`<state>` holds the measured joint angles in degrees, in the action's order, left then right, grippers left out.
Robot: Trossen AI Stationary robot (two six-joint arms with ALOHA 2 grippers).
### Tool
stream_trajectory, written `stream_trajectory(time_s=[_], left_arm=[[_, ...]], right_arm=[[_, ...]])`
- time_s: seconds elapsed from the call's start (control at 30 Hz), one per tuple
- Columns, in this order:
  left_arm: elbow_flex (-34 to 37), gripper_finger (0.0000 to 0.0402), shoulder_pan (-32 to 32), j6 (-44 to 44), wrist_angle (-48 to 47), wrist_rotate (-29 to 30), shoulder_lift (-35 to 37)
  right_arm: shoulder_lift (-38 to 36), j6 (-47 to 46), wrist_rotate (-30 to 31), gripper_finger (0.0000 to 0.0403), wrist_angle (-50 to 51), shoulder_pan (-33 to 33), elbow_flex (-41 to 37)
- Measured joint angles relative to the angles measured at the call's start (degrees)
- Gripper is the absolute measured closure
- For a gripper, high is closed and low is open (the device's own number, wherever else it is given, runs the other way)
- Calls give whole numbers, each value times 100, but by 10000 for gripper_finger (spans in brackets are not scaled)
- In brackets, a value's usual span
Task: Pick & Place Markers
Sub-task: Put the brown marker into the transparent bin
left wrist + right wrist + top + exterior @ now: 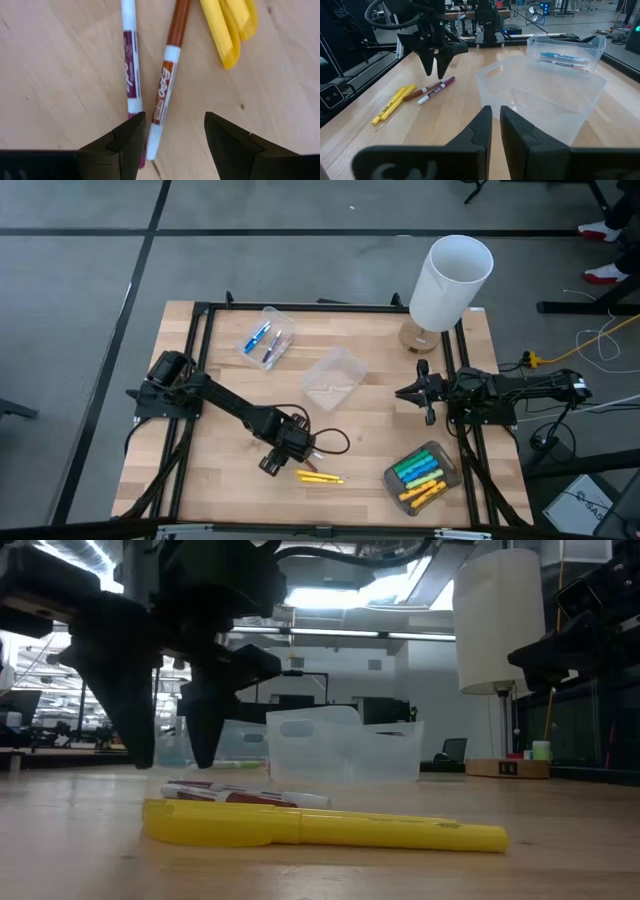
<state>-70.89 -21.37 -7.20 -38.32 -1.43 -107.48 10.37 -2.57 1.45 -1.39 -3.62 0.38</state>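
High view
Table point(220, 480): pale wood inside a black frame.
Left gripper point(283, 448): toward 6 o'clock on the table, just above the loose markers.
Yellow markers point(318, 477): lying flat on the wood at 6 o'clock, right beside the left gripper.
Full tub point(424, 476): at 5 o'clock, holding green, light blue, yellow and orange markers.
Blue-capped markers point(261, 341): inside a clear tub point(282, 321) at 11 o'clock.
Empty tub point(334, 377): near the centre.
Right gripper point(413, 393): at 3 o'clock, well apart from the loose markers.
White cylinder point(452, 280): at 1 o'clock, upright on a round wooden base.

Low view
Left gripper point(170, 745): fingers spread, tips down near the wood, nothing between them.
Yellow markers point(320, 825): in front, flat on the table.
White-barrelled markers point(250, 796): just behind the yellow ones.

Left wrist view
Left gripper point(175, 137): claw open, empty.
Maroon marker point(130, 65): flat on the wood, its end beside one finger.
Brown-capped marker point(167, 75): alongside it, white tip lying between the fingers, not touched.
Yellow markers point(227, 27): farther ahead.

Right wrist view
Right gripper point(495, 125): fingers close together, a narrow gap, holding nothing.
Empty tub point(540, 95): directly ahead.
Loose markers point(435, 90): beyond, under the left gripper point(434, 65).
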Motion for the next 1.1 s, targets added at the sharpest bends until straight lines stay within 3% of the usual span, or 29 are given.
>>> stream_trajectory(time_s=[1.1], left_arm=[[304,210,-72,-197,504,95,-138]], right_arm=[[0,0,0,363,-2,2,2]])
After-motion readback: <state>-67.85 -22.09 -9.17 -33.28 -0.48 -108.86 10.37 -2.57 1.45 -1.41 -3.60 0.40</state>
